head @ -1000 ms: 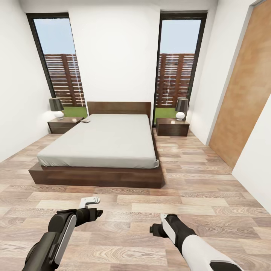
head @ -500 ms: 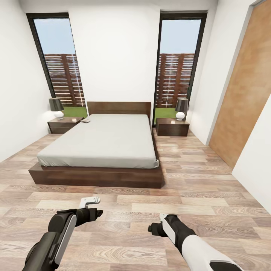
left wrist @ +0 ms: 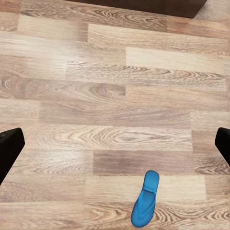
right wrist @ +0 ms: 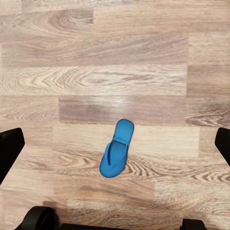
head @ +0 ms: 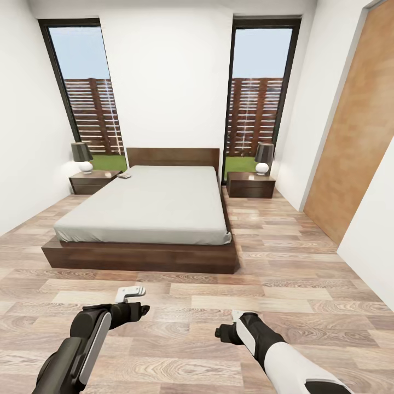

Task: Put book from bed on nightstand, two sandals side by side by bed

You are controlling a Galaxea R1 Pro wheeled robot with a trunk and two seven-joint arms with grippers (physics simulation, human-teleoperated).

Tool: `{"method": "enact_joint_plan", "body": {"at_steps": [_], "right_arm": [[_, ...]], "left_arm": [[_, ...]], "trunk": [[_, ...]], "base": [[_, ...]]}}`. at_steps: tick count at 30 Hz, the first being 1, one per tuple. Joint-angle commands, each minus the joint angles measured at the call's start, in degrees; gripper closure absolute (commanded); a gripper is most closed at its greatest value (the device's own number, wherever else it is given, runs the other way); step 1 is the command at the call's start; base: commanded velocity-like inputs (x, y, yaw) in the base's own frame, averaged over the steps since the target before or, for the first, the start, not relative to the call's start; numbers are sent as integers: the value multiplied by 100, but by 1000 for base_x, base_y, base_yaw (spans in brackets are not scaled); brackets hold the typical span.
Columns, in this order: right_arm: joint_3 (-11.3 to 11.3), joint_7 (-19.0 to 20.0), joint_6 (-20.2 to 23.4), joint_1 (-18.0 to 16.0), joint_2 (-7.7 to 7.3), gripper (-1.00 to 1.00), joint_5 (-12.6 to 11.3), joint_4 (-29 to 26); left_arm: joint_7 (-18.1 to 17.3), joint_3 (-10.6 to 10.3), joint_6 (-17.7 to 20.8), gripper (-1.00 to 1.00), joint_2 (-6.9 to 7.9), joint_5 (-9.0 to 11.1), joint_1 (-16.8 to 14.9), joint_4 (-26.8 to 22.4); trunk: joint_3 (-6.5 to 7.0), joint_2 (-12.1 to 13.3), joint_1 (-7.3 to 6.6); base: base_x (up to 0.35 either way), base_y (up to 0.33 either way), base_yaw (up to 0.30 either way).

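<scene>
Two arms reached out low over the wood-plank floor [head: 306, 257] in our head view, the left gripper [head: 143, 310] and the right gripper [head: 220, 332] both hanging above bare planks. Our left wrist view showed dark fingertips [left wrist: 9, 146] at opposite edges, spread wide with nothing between them, and our right wrist view showed its fingertips [right wrist: 9, 143] spread just the same. One blue sandal [right wrist: 116, 148] lay flat on the floor below the right gripper; we saw a sandal [left wrist: 145, 198] in the left wrist view too, and could not tell whether it was the same one. Ahead stood the bed [head: 153, 205], with a nightstand [head: 94, 181] on its left and another [head: 250, 184] on its right. Something small and pale lay near the mattress's far left corner; we could not tell whether it was the book.
</scene>
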Motion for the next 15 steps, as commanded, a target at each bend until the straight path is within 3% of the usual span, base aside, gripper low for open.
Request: {"method": "enact_joint_plan", "body": {"at_steps": [1,15], "right_arm": [[-43,-27,23,-1,6,-100,-34,-10],[-40,-25,-181,10,9,-100,-31,2]], "left_arm": [[-10,7,27,-100,0,17,-4,-4],[-14,23,37,-100,7,17,-13,-200]], "trunk": [[-6,-3,0],[-6,-3,0]], "base": [[0,0,-3],[0,0,-1]]}}
